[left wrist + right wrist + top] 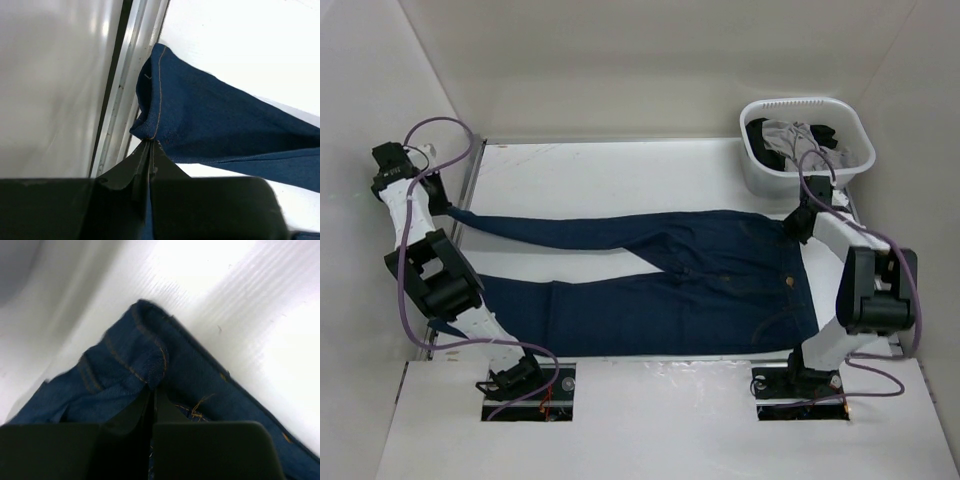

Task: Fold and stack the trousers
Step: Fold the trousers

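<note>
The trousers [650, 280], dark navy jeans with orange stitching, lie spread flat across the table, waist to the right and both legs stretching left. My left gripper [445, 205] is shut on the hem of the far leg at the table's left edge; in the left wrist view the hem [152, 107] bunches right at the closed fingertips of that gripper [149, 142]. My right gripper [798, 226] is shut on the far corner of the waistband; the right wrist view shows the waistband corner [145, 340] puckered above the pinched tips of the gripper [153, 388].
A white laundry basket [855, 135] holding grey and black garments stands at the back right, just behind the right arm. A metal rail [122, 85] runs along the table's left edge beside the white wall. The near leg's cuff lies under the left arm's elbow [440, 280].
</note>
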`<state>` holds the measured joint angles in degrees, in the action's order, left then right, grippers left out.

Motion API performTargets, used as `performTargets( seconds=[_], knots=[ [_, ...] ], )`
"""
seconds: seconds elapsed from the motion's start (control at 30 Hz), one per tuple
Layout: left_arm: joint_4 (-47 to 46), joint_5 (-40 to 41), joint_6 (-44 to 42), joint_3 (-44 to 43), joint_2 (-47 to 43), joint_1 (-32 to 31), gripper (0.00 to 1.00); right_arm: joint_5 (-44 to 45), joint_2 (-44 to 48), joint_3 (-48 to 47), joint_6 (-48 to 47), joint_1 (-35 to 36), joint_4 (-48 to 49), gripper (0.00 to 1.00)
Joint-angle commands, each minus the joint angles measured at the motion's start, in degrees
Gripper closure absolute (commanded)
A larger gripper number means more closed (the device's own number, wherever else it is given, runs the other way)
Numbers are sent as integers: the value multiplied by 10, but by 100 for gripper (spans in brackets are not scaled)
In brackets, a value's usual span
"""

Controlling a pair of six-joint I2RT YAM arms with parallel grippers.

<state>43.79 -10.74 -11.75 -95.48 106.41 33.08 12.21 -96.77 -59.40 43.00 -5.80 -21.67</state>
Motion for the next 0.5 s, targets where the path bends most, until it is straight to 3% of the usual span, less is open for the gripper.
performTargets(
  seconds=[0.0, 0.23, 0.33, 0.47],
  knots=[
    [0, 6, -35, -29, -48, -1, 100, 65, 133, 29, -67, 13, 79, 100],
    [30, 13, -60, -47, -101, 42, 100, 27, 406, 214, -85, -28, 278, 100],
    [37, 11, -79, -3, -142, 60, 100, -8, 461, 262, -69, -36, 287, 99],
    [26, 13, -121, 114, -225, 97, 100, -18, 521, 310, -14, -21, 232, 87]
  ],
)
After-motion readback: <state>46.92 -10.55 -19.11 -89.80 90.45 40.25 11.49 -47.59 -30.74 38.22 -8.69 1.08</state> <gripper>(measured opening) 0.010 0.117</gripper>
